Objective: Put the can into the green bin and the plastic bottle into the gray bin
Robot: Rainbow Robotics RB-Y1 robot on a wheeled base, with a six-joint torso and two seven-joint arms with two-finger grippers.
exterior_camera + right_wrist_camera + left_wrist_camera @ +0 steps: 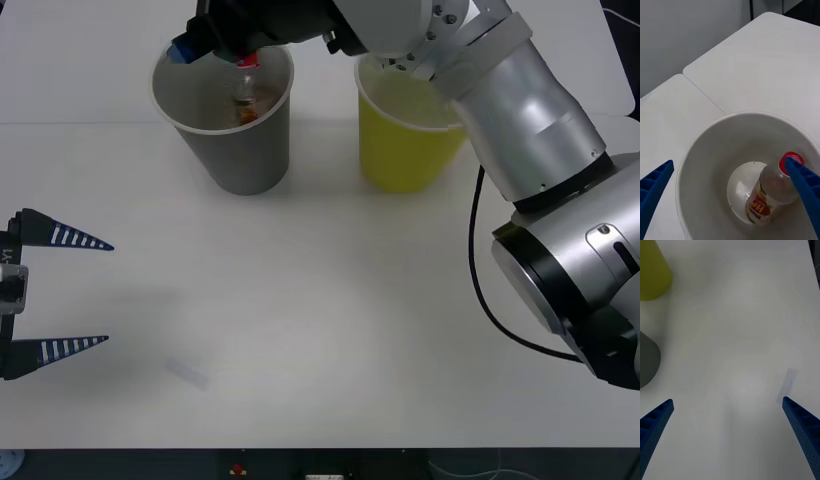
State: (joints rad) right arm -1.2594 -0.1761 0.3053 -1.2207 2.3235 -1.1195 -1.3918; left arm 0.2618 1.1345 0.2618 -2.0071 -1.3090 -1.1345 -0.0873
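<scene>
The gray bin (240,150) stands at the back of the table, left of the green bin (405,140). Inside the gray bin the plastic bottle (769,191) rests on the bottom, leaning toward the wall, its red cap (247,62) up near the rim. My right gripper (729,165) hovers over the gray bin's mouth, open, one finger (803,183) passing beside the cap and nothing held. The right arm reaches across above the green bin and hides part of its opening. My left gripper (95,292) is open well above the table's left edge. The can is out of view.
A faint clear strip (187,372) lies flat on the table near the front left, also visible as the strip (787,384) from the left wrist. The green bin (653,270) and gray bin (647,360) stand well off from the left gripper (728,403).
</scene>
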